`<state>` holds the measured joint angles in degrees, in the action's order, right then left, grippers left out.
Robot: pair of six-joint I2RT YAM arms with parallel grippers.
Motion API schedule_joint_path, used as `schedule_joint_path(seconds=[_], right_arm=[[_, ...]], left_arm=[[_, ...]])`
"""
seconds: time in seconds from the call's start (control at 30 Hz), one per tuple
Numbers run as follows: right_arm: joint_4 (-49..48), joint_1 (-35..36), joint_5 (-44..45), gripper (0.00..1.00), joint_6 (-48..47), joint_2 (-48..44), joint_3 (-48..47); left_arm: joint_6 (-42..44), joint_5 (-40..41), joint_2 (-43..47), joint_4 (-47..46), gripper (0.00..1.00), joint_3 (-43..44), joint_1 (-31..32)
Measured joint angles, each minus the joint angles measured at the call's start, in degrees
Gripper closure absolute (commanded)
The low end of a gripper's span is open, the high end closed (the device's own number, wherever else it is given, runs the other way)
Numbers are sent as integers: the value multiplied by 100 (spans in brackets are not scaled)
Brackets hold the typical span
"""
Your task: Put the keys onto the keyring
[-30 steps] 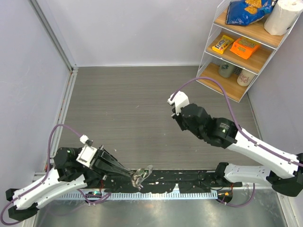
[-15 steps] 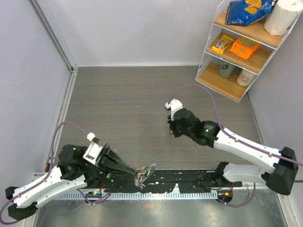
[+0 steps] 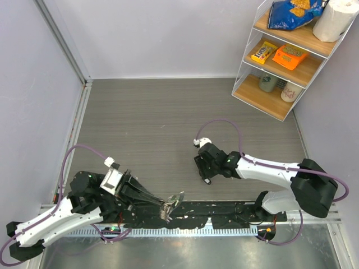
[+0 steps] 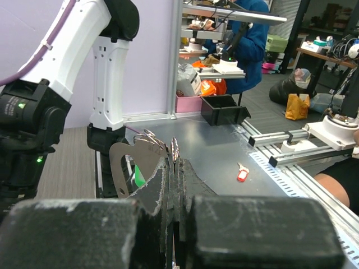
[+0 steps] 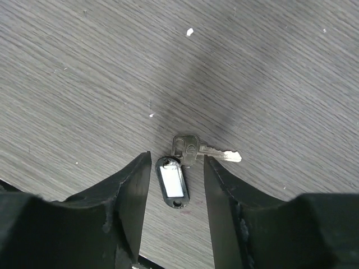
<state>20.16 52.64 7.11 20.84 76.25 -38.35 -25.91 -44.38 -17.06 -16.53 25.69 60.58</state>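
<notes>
A silver key (image 5: 197, 149) with a black tag (image 5: 171, 183) lies flat on the grey wood-grain floor. My right gripper (image 5: 176, 158) is open and low over it, one finger on each side of the tag, neither touching. From above, that gripper (image 3: 205, 172) points down at the small key (image 3: 207, 181). My left gripper (image 4: 176, 162) is shut on the keyring (image 4: 127, 162), a silvery metal loop with a green bit behind it and thin key blades (image 4: 159, 140) fanned at its top. It holds the keyring (image 3: 171, 203) over the near edge.
A key with a red head (image 4: 242, 174) lies on the metal surface by the slotted rail. A black strip (image 3: 224, 216) runs along the near edge between the arm bases. A wooden shelf unit (image 3: 280, 61) with snacks stands at the back right. Walls close the left and back.
My right arm has swung down and toward the near side until it hangs over the black-tagged key, and its jaws have opened. The left arm shifted only slightly and still holds the keyring.
</notes>
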Motion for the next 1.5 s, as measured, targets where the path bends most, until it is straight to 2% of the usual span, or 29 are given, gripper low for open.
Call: schedule_joint_path(seconds=[0.27, 0.4, 1.0, 1.5], right_arm=[[-199, 0, 87, 55, 63, -601, 138], [-192, 7, 66, 59, 74, -544, 138], [-79, 188, 20, 62, 780, -485, 304], [-190, 201, 162, 69, 1263, -295, 389]], left_arm=[[87, 48, 33, 66, 100, -15, 0], [85, 66, 57, 83, 100, -35, 0], [116, 87, 151, 105, 100, -94, 0], [245, 87, 544, 337, 100, -153, 0]])
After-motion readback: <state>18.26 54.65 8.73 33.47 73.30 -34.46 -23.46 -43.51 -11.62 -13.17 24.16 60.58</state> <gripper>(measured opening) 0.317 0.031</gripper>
